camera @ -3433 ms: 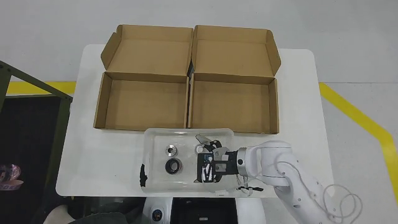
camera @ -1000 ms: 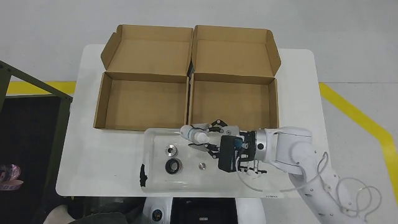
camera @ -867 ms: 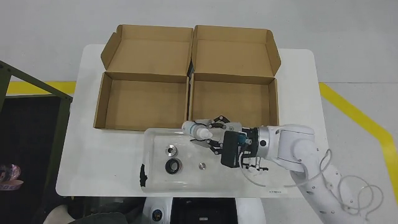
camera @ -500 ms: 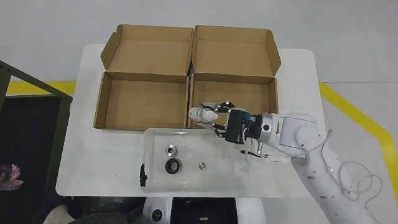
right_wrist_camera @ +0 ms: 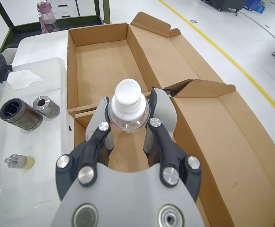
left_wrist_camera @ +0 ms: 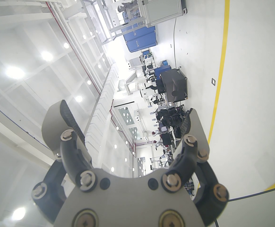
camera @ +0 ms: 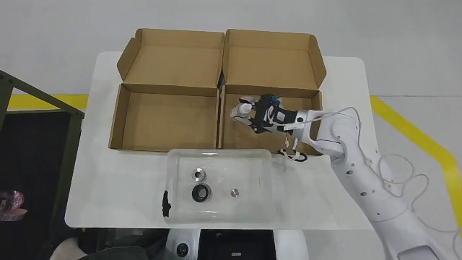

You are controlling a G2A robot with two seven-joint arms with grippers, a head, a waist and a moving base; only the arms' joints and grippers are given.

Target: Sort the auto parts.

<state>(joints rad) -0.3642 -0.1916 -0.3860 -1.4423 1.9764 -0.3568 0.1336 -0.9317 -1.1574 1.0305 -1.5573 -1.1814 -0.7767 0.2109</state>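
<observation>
Right hand [right_wrist_camera: 129,105] – we have it clamped on the white-capped clear part [right_wrist_camera: 128,93], held over the left side of the right cardboard box [camera: 242,136] | left hand [left_wrist_camera: 126,114] – we see its fingers apart, gripping nothing | clear bin [camera: 170,188] – near edge of the counter [camera: 346,79], containing two metal sleeves [camera: 201,193] and a pin [camera: 234,193]

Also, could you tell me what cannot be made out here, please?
Gripped sides of the bottle: right wrist view, hidden by the right gripper.
Floor of the box beneath it: top view, covered by the arm.
Small peg in the bin: top view, too small to identify.
</observation>
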